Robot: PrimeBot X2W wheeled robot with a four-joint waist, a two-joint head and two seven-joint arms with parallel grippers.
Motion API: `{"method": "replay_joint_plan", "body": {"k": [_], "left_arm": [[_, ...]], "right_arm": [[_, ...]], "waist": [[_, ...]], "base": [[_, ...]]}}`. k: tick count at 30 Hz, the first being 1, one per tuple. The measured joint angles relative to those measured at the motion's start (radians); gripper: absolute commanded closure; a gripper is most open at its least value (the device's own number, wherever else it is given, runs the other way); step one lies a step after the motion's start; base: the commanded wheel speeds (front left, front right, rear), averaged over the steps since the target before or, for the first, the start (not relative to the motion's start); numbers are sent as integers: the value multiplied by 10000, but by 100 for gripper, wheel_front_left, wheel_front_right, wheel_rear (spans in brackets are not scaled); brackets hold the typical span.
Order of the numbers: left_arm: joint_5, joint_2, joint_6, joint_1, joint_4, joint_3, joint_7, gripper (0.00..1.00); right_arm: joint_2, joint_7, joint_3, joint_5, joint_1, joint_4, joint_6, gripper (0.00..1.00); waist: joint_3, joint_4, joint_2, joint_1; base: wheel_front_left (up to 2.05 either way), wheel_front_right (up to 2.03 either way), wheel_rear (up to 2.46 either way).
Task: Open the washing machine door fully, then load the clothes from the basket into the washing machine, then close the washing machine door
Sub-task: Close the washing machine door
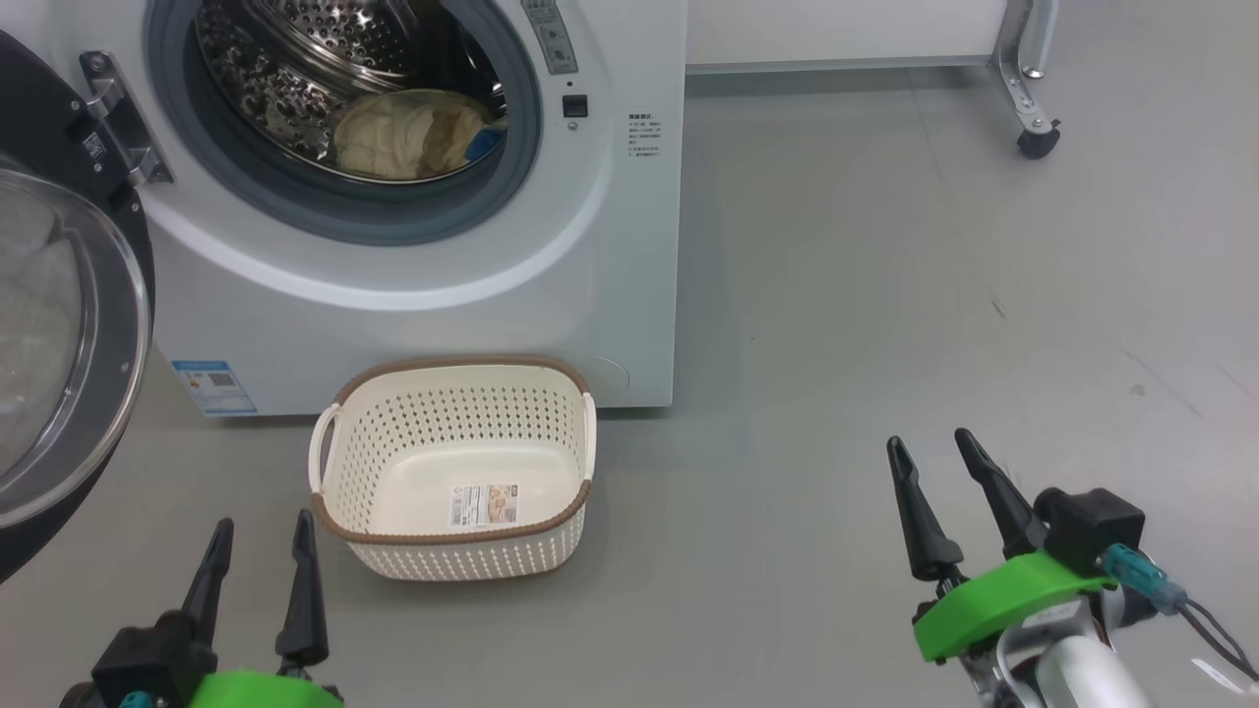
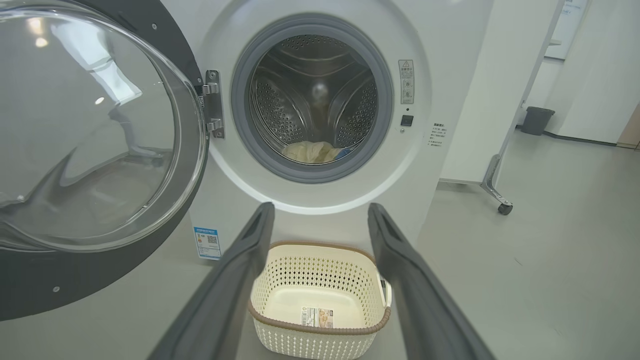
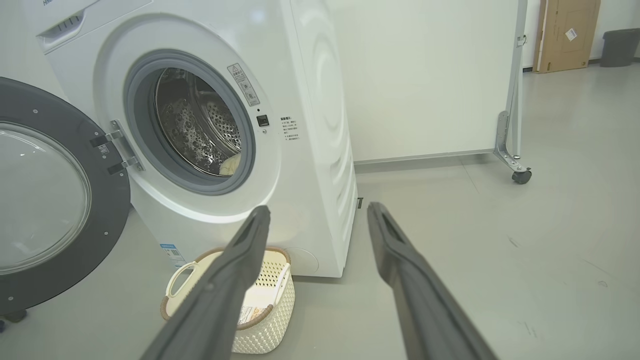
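Fingers of the left gripper (image 1: 264, 523) and right gripper (image 1: 928, 440) were spread wide, both empty.
The clothes (image 1: 413, 133) lay in the drum (image 1: 295, 59) of the washing machine (image 1: 443, 324); the washing machine door (image 1: 69, 334) hung open at left; the basket (image 1: 462, 562) stood on the floor (image 1: 836, 344) just before it.

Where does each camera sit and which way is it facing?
Head view: on the head, looking down at the empty basket and washing machine; left gripper, right gripper, both open.
Left wrist view: wrist-mounted, squarely facing the drum; own fingers.
Right wrist view: wrist-mounted, facing the washing machine obliquely; own fingers.
All share basket, open door.
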State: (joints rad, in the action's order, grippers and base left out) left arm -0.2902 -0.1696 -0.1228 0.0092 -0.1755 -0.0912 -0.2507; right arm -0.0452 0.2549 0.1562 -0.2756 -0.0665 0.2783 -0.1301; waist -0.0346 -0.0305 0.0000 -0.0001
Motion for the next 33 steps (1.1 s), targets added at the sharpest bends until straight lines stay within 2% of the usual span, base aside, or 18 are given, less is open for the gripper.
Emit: {"method": "replay_joint_plan", "body": {"k": [33], "left_arm": [[196,169,-12,13,-31,213,0,0]], "right_arm": [[-2,0,0,-58,-10,29,0,0]], "waist": [[-63,-100,0,1]], "base": [[-2,2,0]]}}
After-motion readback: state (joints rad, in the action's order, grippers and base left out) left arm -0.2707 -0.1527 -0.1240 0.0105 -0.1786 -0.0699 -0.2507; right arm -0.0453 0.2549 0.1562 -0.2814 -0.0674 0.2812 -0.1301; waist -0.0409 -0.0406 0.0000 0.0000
